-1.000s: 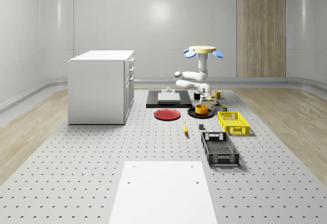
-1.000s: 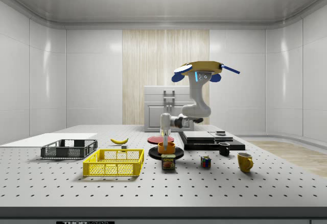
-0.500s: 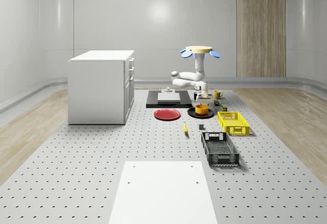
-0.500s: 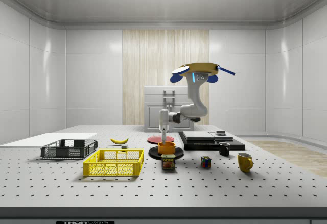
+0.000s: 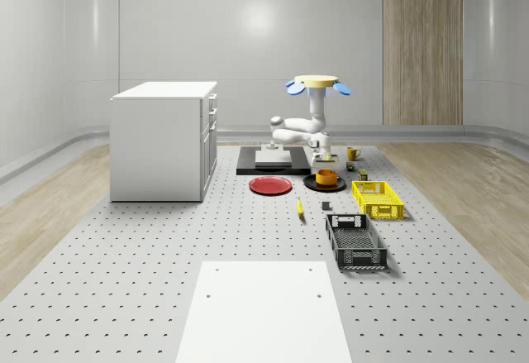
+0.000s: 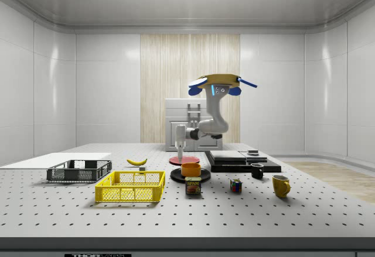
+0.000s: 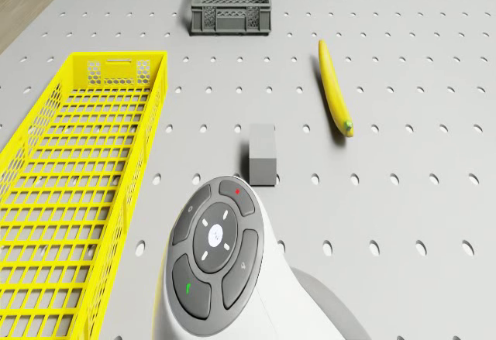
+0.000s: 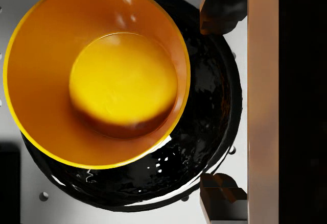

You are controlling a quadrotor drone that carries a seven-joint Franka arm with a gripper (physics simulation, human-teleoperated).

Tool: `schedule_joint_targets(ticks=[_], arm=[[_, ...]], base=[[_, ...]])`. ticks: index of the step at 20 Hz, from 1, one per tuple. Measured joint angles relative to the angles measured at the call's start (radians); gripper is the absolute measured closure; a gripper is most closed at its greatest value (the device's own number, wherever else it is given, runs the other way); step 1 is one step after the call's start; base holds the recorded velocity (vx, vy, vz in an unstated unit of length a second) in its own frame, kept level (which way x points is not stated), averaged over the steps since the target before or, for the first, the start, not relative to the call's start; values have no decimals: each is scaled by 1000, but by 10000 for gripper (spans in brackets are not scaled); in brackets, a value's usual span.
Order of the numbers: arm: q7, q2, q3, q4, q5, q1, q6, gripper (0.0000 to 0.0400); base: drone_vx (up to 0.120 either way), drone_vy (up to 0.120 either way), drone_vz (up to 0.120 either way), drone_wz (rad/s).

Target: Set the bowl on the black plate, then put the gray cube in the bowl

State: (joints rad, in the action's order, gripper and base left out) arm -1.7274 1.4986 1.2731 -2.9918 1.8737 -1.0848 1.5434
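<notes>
I saw the bowl (image 8: 97,73) sitting on the plate (image 8: 214,106), my gripper (image 8: 219,101) spread wide above its 3 o'clock rim, the drone (image 6: 214,81) hovering above.

The drone (image 6: 214,81) hovers in the air above the table (image 5: 124,297), its arm (image 6: 208,129) hanging down from the body, bending at the elbow and reaching sideways toward the side view's left. The gripper (image 6: 180,148) points straight down at the table. In the wrist view its two fingers (image 8: 220,10) stand spread apart with nothing between them.
</notes>
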Motion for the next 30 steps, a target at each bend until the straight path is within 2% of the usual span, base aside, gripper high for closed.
schedule_joint_targets(ticks=[19,23,26,30], arm=[[-2,8,4,0,-5,-2,7,0],[-2,9,5,0,-6,-3,8,0],[-3,10,5,0,-6,-3,9,0],[-3,11,5,0,-7,-4,10,0]], base=[[120,0,0,0],[120,-10,-100,0],[120,-120,-120,0],[120,-50,-10,0]])
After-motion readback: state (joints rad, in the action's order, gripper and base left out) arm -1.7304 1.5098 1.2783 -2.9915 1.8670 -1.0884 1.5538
